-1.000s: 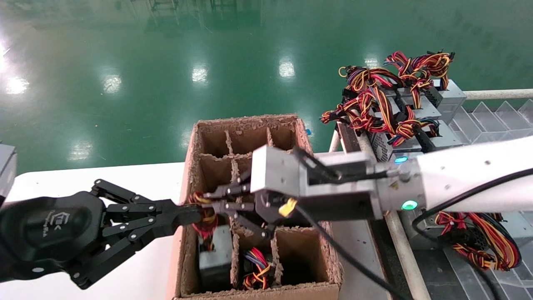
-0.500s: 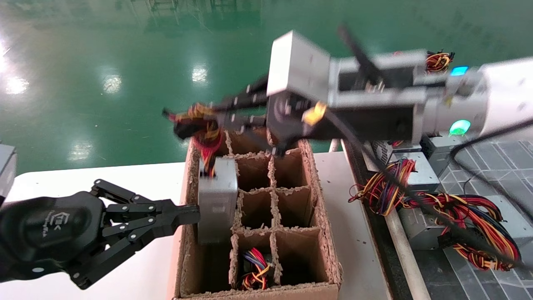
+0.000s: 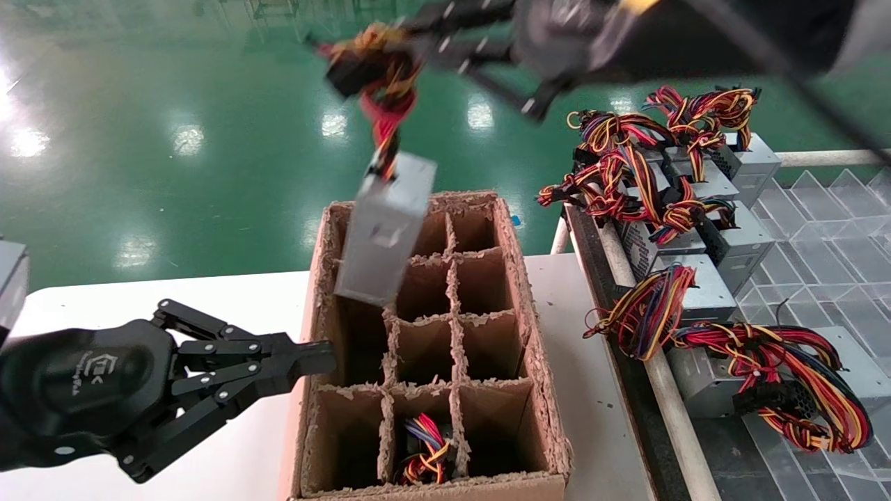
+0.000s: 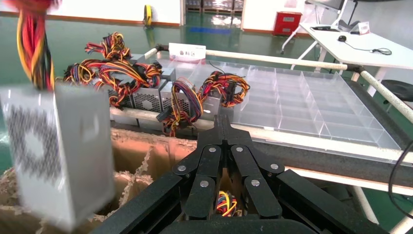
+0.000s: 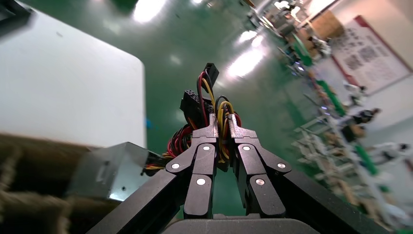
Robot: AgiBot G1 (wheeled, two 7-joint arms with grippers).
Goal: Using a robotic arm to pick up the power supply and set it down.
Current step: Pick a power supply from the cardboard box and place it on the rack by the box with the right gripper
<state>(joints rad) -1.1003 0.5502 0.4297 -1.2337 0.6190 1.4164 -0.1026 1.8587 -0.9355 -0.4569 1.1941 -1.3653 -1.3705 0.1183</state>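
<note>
Head view: right pincer (image 3: pixel 390 52) clamps the wire bundle (image 3: pixel 383 97); power supply (image 3: pixel 385 229) dangles below, so travel slowly; left pincer (image 3: pixel 306 358) together.

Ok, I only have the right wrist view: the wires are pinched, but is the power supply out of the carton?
Observer: The head view shows the power supply hanging tilted by its wire bundle from the right gripper, above the carton's left column and seemingly out.
Operator: And my other arm?
Observer: The left gripper is shut, its tips at the carton's left wall, lower than the supply and apart from it.
</note>
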